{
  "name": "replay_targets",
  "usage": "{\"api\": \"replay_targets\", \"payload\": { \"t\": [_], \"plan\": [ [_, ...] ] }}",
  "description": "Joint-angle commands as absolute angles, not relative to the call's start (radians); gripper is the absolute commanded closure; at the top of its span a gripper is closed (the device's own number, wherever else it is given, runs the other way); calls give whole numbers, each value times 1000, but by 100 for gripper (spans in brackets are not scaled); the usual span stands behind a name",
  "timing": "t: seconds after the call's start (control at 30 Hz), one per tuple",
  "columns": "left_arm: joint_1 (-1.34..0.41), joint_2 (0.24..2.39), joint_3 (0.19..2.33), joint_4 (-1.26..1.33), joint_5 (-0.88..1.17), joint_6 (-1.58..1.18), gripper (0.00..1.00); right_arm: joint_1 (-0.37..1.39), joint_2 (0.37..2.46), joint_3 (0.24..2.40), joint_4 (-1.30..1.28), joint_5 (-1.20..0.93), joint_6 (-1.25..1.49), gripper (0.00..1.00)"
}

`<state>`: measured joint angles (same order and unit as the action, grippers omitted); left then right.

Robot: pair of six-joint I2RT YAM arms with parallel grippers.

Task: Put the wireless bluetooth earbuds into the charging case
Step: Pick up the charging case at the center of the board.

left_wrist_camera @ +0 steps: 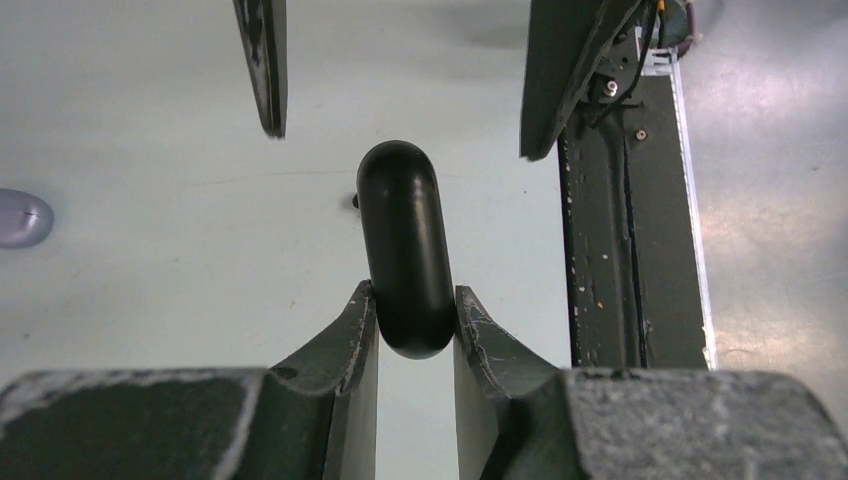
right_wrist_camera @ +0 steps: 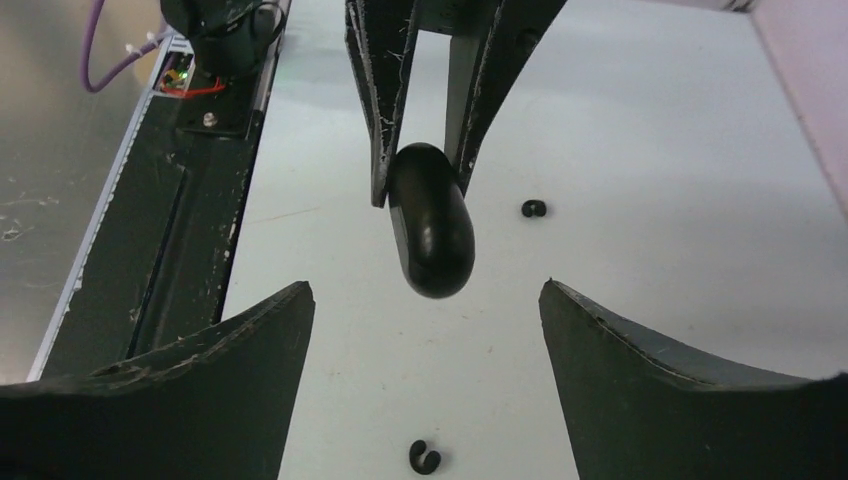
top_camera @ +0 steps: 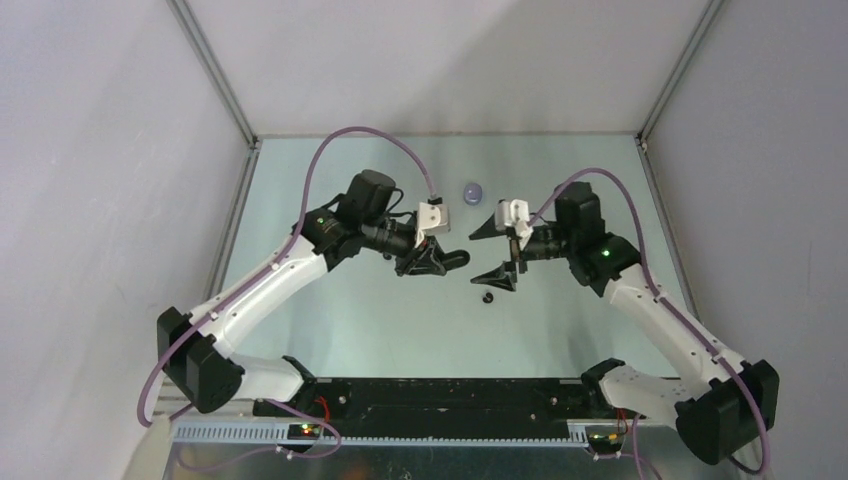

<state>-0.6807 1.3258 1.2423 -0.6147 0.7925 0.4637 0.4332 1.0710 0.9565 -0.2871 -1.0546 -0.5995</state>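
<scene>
A black pill-shaped charging case [left_wrist_camera: 400, 230] hangs above the table, its lid closed, with my left gripper [left_wrist_camera: 415, 295] shut on one end. In the top view it [top_camera: 456, 260] sits mid-table between both arms. My right gripper [top_camera: 480, 257] faces it, open, its fingers [right_wrist_camera: 250, 370] spread wide on either side of the case's free end [right_wrist_camera: 432, 235] without touching it. Two tiny black C-shaped earbuds lie on the table: one [right_wrist_camera: 424, 457] below the right gripper, one [right_wrist_camera: 534, 208] beyond the case. Both black earbuds show in the top view, one partly hidden by my left arm.
A lilac rounded object [top_camera: 472, 191] lies on the table behind the grippers, also at the left edge of the left wrist view as a lilac shape [left_wrist_camera: 20, 217]. The black base rail [top_camera: 430, 400] runs along the near edge. Grey enclosure walls [top_camera: 120, 200] stand on three sides.
</scene>
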Motion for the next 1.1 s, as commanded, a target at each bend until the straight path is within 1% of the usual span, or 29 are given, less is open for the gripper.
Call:
{"api": "replay_targets", "payload": {
  "t": [0.0, 0.23, 0.3, 0.47, 0.57, 0.63, 0.73, 0.83, 0.97, 1.07],
  "plan": [
    [-695, 1275, 1204, -592, 807, 497, 82, 530, 1105, 1027, -331, -911, -656, 18],
    [-711, 1287, 1183, -590, 772, 525, 83, 630, 1158, 1052, -361, -837, -644, 30],
    [-714, 1288, 1181, -589, 766, 533, 83, 644, 1171, 1052, -367, -825, -643, 37],
    [-717, 1288, 1175, -588, 748, 548, 84, 652, 1192, 1051, -391, -815, -653, 47],
    [-723, 1290, 1172, -591, 737, 557, 84, 655, 1199, 1052, -399, -827, -653, 57],
    [-727, 1294, 1170, -593, 726, 564, 84, 661, 1200, 1052, -400, -836, -653, 61],
    [-739, 1298, 1171, -602, 709, 583, 84, 670, 1199, 1052, -401, -850, -648, 63],
    [-755, 1303, 1174, -612, 682, 599, 84, 673, 1200, 1066, -415, -865, -640, 62],
    [-764, 1306, 1179, -621, 664, 612, 86, 674, 1206, 1078, -446, -884, -650, 63],
    [-766, 1306, 1182, -624, 658, 614, 87, 674, 1208, 1080, -470, -899, -667, 60]
  ]
}}
